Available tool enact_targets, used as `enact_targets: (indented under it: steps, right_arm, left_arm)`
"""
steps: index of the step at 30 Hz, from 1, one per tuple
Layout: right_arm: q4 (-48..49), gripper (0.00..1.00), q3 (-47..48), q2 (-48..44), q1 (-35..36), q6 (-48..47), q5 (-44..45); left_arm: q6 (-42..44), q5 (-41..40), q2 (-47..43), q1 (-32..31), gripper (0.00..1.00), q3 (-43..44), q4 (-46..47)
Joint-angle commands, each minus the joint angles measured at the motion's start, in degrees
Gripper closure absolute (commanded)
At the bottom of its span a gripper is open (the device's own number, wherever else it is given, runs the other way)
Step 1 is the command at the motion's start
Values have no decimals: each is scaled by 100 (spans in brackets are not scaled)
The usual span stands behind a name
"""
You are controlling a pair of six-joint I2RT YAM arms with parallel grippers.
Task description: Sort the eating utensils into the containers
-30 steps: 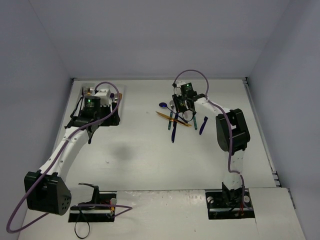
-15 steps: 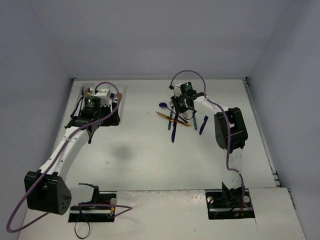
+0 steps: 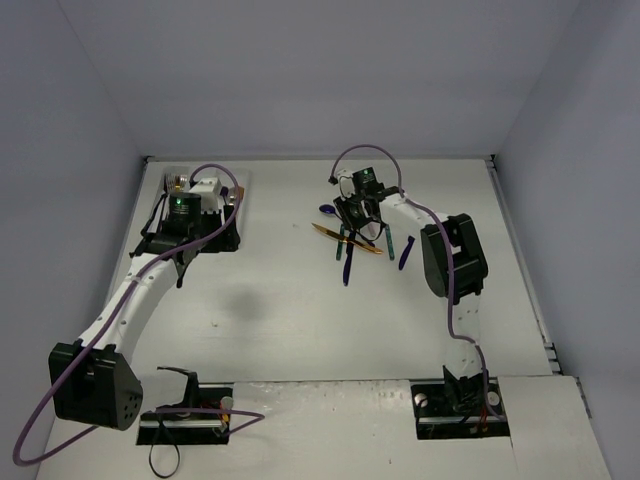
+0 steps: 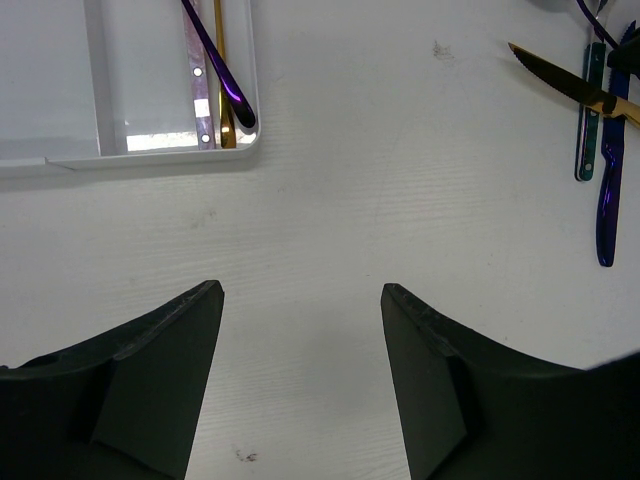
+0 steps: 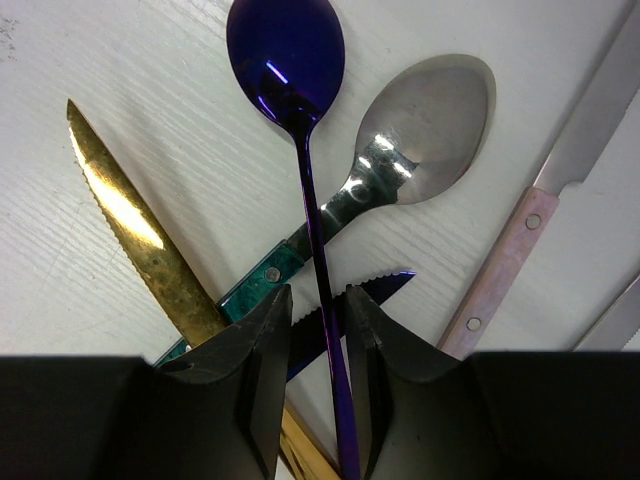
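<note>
The dark blue metal spoon lies with its handle between the fingers of the right end effector and its bowl straight ahead. Beneath it lies the silver spoon with a teal handle, bowl ahead-right. The gold serrated knife lies ahead-left and the pink-handled knife to the right. Ahead-left of the left end effector, the white plastic tray on the worktop holds a purple utensil and a gold utensil together in its right-hand compartment.

White table: white tray far left, crossed utensils right of centre.
</note>
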Motion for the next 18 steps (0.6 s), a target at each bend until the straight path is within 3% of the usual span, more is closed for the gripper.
enact_targets:
  steps: [1,11,18]
  right_arm:
    - [1,75,300,59,55,-95,-98]
    - [-16,88,395,243,55,-95,-37]
    - [-16,100,546,-225,111,-15,63]
  left_arm:
    - [-10,11,-20,-4,39,287,294]
    - [7,2,-20,-4,39,296,277]
    - [7,2,-25,-4,39,299,294]
